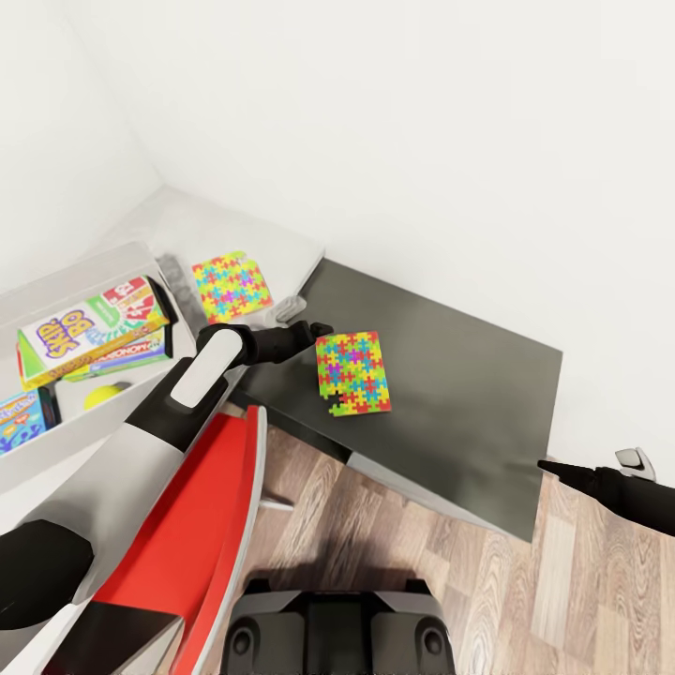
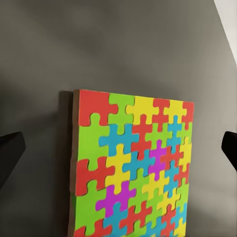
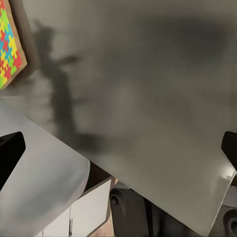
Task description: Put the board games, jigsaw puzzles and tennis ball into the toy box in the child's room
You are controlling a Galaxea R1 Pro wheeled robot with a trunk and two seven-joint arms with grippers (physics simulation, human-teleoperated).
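One jigsaw puzzle [image 1: 353,373] [image 2: 133,168] lies flat on the dark grey side table [image 1: 459,394]. My left gripper [image 1: 307,319] [image 2: 118,148] hovers open by its far-left corner, fingers wide apart and holding nothing. The other jigsaw puzzle [image 1: 232,286] rests on the pale desk [image 1: 281,244]. At the left stands the toy box [image 1: 94,267]; inside it lie the yellow, green and red board game [image 1: 89,328], the Monopoly one [image 1: 127,356] under it, a blue one [image 1: 21,420] and the tennis ball [image 1: 105,395]. My right gripper [image 1: 591,464] [image 3: 118,148] is open and empty off the side table's right end.
White walls close the corner behind desk and side table. Wood-plank floor [image 1: 525,600] lies in front of the side table. A red and white chair, with my left arm over it, and my dark base [image 1: 337,628] fill the lower left and bottom of the head view.
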